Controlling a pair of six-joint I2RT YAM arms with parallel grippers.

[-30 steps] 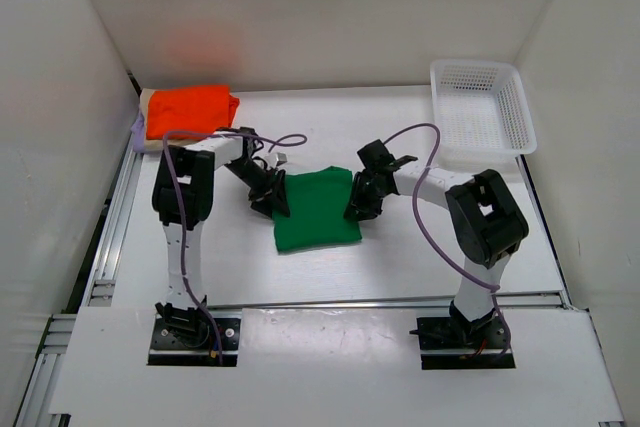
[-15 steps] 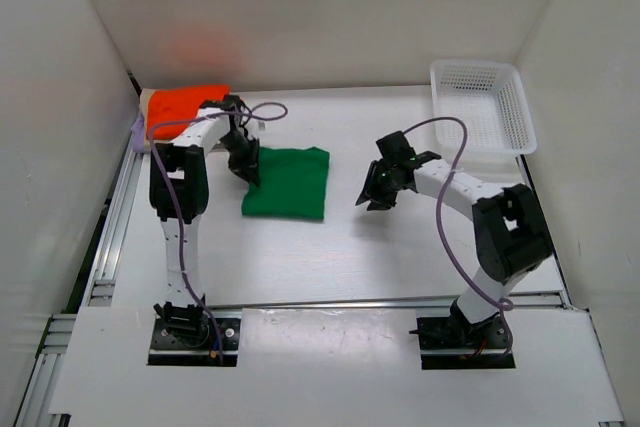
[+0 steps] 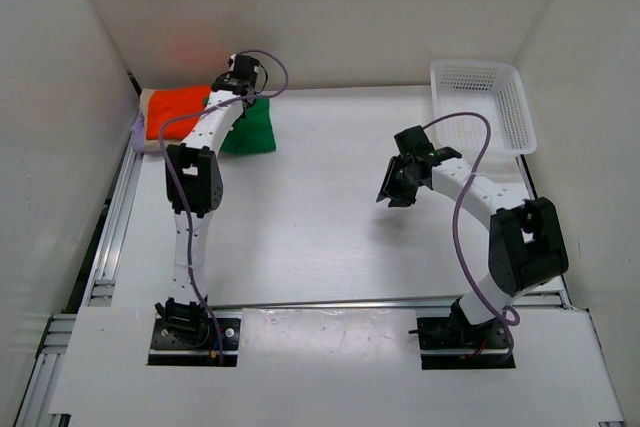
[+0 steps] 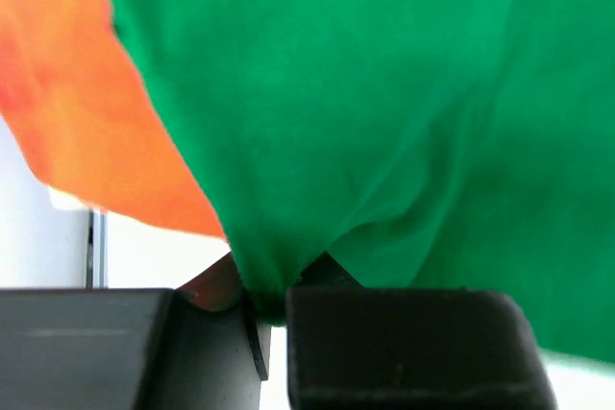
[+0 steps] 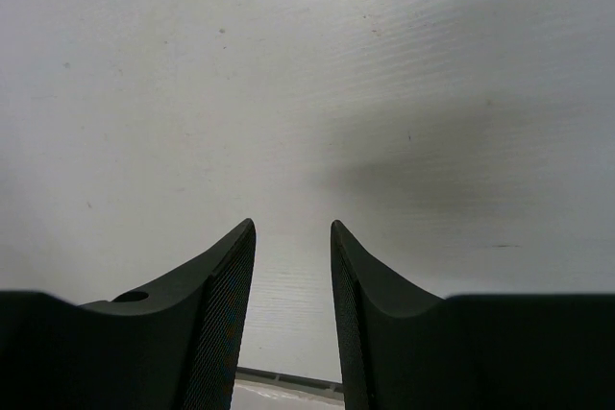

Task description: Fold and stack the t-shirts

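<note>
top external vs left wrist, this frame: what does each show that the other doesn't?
Only top external: the basket and the right gripper, open above the table. Only left wrist: the left gripper shut on a fold of the green shirt. Both: green shirt beside the orange shirt.

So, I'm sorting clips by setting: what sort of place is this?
Probably a robotics lab test cell, not a home: a left arm and right arm bolted to a white table, plain white wall panels boxing it in, and an aluminium rail alongside.
</note>
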